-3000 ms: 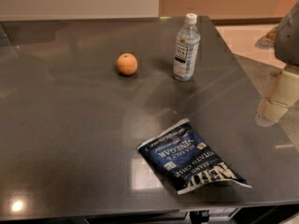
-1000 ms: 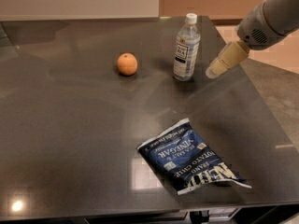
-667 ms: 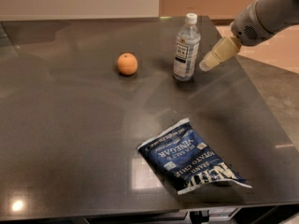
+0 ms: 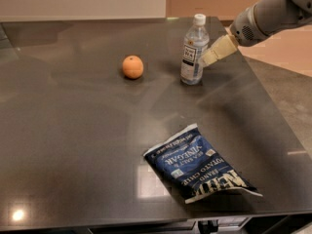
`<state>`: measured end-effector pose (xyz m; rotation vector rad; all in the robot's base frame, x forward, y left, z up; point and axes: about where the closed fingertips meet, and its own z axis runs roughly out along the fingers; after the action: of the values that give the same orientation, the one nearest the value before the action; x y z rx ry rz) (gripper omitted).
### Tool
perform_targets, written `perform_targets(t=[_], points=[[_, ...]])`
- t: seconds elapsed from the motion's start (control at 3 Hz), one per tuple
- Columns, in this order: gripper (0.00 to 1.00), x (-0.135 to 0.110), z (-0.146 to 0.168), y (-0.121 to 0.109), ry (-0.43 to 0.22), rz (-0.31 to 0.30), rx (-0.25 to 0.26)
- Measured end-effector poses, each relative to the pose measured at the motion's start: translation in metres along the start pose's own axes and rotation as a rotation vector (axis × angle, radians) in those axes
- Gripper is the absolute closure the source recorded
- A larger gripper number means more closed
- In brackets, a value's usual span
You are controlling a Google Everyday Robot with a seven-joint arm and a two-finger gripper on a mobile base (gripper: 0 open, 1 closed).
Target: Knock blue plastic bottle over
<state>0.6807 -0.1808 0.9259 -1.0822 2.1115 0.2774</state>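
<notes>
The blue plastic bottle (image 4: 193,50) stands upright on the dark table (image 4: 73,130) toward the far right. It is clear and bluish, with a white cap and a white-and-blue label. My gripper (image 4: 207,58) comes in from the upper right on a grey arm. Its cream-coloured tip is right beside the bottle's right side, at label height, touching it or nearly so.
An orange (image 4: 132,66) sits left of the bottle. A dark blue chip bag (image 4: 197,164) lies flat near the front edge. The table's right edge runs close behind the bottle, with floor beyond it.
My gripper has swung in from the right edge of view, leftward, toward the back and down, to the bottle's right side. The bottle still stands upright in the same place.
</notes>
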Motion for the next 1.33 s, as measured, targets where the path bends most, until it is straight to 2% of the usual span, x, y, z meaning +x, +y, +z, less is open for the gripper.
perform_targets(t=[0.33, 1.0, 1.33], points=[[0.00, -0.014, 0.011, -0.001, -0.042, 0.005, -0.026], [0.00, -0.034, 0.019, 0.015, -0.103, 0.008, -0.093], [0.16, -0.036, 0.019, 0.025, -0.116, 0.021, -0.126]])
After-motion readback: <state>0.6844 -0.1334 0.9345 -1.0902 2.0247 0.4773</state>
